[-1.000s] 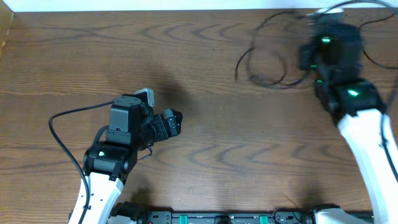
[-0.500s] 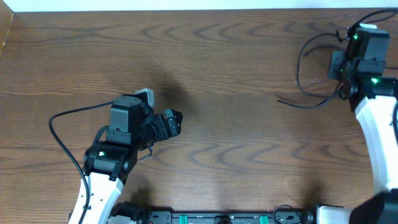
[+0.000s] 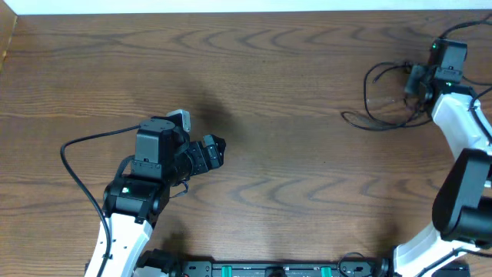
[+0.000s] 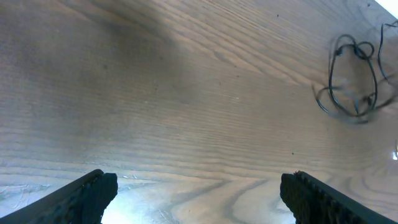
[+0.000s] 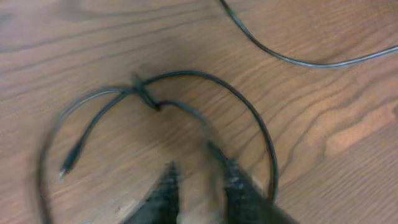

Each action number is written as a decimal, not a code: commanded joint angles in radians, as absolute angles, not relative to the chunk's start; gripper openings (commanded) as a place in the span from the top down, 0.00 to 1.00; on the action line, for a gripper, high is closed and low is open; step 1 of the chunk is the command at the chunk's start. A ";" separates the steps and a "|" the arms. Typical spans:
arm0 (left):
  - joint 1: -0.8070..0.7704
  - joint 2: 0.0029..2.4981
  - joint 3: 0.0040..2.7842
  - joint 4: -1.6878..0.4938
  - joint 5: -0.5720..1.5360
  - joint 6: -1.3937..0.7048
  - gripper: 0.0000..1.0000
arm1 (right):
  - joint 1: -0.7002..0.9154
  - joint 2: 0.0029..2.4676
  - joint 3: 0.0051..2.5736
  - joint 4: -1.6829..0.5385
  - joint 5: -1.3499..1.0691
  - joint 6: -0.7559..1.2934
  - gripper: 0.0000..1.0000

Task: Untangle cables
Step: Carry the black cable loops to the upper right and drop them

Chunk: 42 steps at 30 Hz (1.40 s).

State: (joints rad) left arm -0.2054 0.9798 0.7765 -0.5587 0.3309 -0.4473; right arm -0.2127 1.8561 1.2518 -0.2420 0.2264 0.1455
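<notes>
Wooden worktop [image 3: 254, 92] carries looped black cables [image 5: 146, 96] far right, under the right claw [image 5: 199, 183]; grip cannot be told. Left claw [image 4: 199, 190] is released.

Brown grained desk, black cables, white-and-black arms.
The desk [image 3: 292, 154] is mid-brown wood with darker wavy grain, and a white strip [image 3: 231, 6] runs along its far edge. The cables [image 5: 146, 96] are plain black. The left arm [image 3: 123, 231] and right arm [image 3: 453, 127] have white shells, black wrist blocks and small green lights [image 3: 125, 190]. The left fingers [image 4: 87, 196] and right fingers [image 5: 165, 186] are black.
</notes>
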 commanded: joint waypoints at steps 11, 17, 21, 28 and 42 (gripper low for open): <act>-0.201 0.980 0.785 -0.561 0.321 -0.438 0.08 | -0.252 1.718 1.249 -0.265 0.140 0.232 0.01; -0.201 0.980 0.785 -0.561 0.321 -0.438 0.08 | -0.190 1.473 1.249 -0.315 0.094 0.231 0.01; -0.201 0.980 0.785 -0.561 0.321 -0.438 0.08 | -0.136 1.302 1.249 -0.333 0.094 0.231 0.01; -0.201 0.980 0.785 -0.561 0.321 -0.438 0.08 | -0.026 0.934 1.249 -0.168 0.093 0.232 0.01; -0.201 0.980 0.785 -0.561 0.321 -0.438 0.08 | 0.002 0.719 1.249 -0.176 -0.142 0.133 0.01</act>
State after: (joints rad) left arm -0.2054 0.9798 0.7765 -0.5610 0.3309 -0.4473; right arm -0.0109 0.7212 1.2484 -0.1349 -0.0959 0.1982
